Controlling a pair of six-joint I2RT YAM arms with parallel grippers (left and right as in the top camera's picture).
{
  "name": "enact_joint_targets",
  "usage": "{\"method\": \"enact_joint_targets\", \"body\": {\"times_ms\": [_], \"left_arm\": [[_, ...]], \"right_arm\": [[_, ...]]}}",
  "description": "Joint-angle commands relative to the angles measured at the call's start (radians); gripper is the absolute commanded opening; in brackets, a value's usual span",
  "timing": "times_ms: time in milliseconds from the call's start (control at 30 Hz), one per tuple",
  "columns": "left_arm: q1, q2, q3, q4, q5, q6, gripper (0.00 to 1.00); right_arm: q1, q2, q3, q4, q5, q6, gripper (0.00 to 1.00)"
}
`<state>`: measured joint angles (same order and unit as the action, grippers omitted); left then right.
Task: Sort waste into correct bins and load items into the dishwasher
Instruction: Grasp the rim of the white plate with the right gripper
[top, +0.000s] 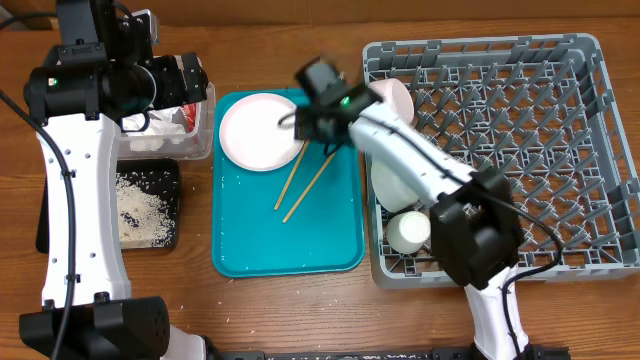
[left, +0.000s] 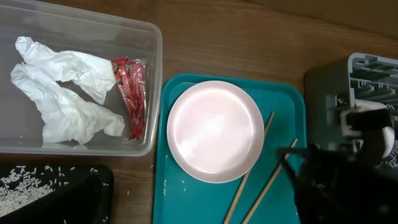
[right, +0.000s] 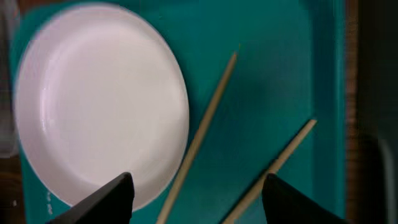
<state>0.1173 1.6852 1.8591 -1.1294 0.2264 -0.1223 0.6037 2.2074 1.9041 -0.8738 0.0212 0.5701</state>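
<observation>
Right pincer (right: 198, 179): fingers apart, empty, above the chopsticks (right: 208, 121); plate (right: 99, 106) at its 9 o'clock.
Left pincer (top: 188, 88): over the tub (top: 165, 153); fingers wide apart.
Plate: 11 o'clock on the teal tray (top: 290, 250).
Chopsticks: mid-tray, each running 1 to 7 o'clock.
Tub: holds napkin (left: 68, 99); wrapper (left: 132, 93) at its 3 o'clock.
Black tray (top: 177, 212): 6 o'clock of tub, holds rice (top: 140, 205).
Rack (top: 560, 150): 3 o'clock of teal tray; cup (top: 408, 231) at its 7 o'clock.
</observation>
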Motion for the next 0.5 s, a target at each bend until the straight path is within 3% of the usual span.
{"method": "enact_joint_targets", "body": {"times_ms": [0, 167, 467], "left_arm": [[-0.007, 0.003, 0.008, 0.003, -0.005, 0.011, 1.0], [-0.007, 0.003, 0.008, 0.003, -0.005, 0.011, 1.0], [-0.007, 0.003, 0.008, 0.003, -0.005, 0.011, 1.0]], "right_arm": [[-0.01, -0.013, 0.19, -0.096, -0.044, -0.146, 0.67], [0.014, 0.019, 0.212, -0.128, -0.053, -0.276, 0.66], [0.042, 0.192, 0.21, -0.014, -0.048, -0.236, 0.58]]}}
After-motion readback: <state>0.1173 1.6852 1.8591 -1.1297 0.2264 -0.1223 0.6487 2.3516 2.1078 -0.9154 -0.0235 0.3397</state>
